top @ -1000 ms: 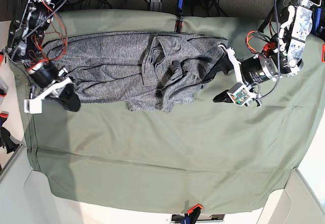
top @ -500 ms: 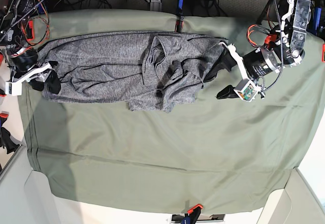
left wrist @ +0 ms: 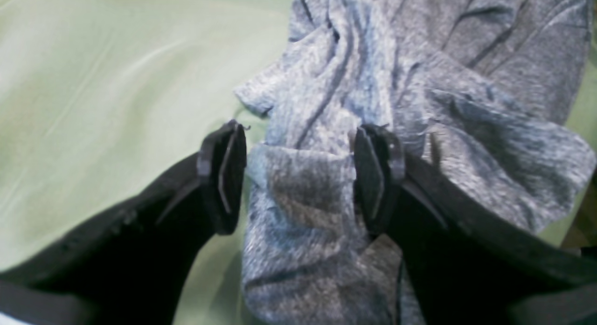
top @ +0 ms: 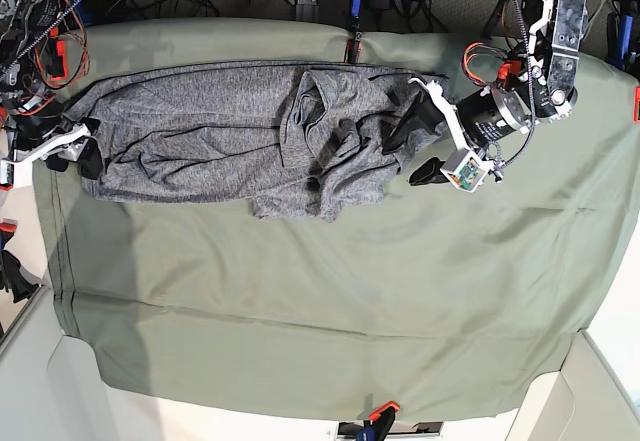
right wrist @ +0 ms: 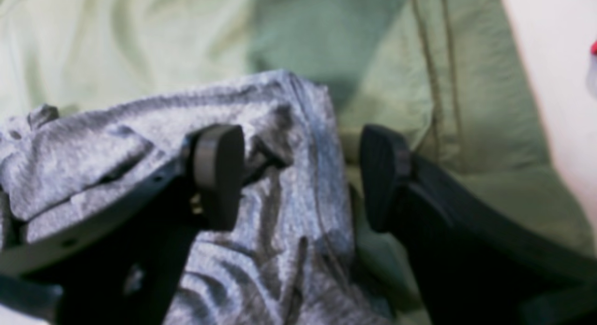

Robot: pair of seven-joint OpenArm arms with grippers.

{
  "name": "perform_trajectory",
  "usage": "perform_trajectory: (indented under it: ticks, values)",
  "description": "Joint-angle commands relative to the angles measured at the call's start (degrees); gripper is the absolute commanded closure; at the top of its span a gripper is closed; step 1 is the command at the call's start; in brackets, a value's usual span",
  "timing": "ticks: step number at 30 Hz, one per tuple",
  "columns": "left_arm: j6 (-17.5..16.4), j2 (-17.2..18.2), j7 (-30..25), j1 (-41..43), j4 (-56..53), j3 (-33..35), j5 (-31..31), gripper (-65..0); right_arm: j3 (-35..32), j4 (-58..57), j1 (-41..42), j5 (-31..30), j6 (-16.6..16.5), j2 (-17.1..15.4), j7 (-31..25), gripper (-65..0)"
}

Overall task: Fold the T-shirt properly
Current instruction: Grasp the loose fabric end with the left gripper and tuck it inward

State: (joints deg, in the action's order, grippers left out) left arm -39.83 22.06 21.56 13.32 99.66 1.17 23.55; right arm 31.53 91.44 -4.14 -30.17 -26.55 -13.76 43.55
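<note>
You are looking at a T-shirt [top: 240, 139] that is lying stretched sideways across the far half of the surface, on the olive-green cloth sheet [top: 330, 311], and it is sitting there rumpled rather than folded: its middle is bunching into creases and a loose flap is hanging toward the near side. By my reading, you are only at the start, with flattening and all the folds left to do. The left gripper [left wrist: 298, 176] is holding its fingers wide apart, straddling a bunched end of the grey knit without pinching it. The right gripper [right wrist: 301, 176] is likewise standing with its fingers spread over the shirt's other end, one finger over the fabric and one over the green sheet, clamping nothing. No brand, label or readable writing is showing on the shirt or the sheet.
</note>
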Motion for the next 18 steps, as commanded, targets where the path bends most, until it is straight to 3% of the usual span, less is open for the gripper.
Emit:
perform_trajectory:
  ticks: [1, 8, 18]
  values:
    - [-0.2, 0.5, -1.7, -0.6, 0.7, 0.3, 1.0, -39.4, 0.3, 0.0, 0.5, -0.7, -0.2, -0.7, -1.1, -38.6]
    - [-0.2, 0.1, -3.0, -0.6, 0.7, 4.7, -1.7, -39.4, 0.3, -7.3, 0.5, -6.1, -2.1, -0.7, -1.3, -38.6]
    - [-0.2, -5.2, -3.3, -0.6, -1.7, 5.3, -2.8, -39.4, 0.2, -9.3, 0.5, -12.1, -4.3, -0.5, -1.0, -38.6]
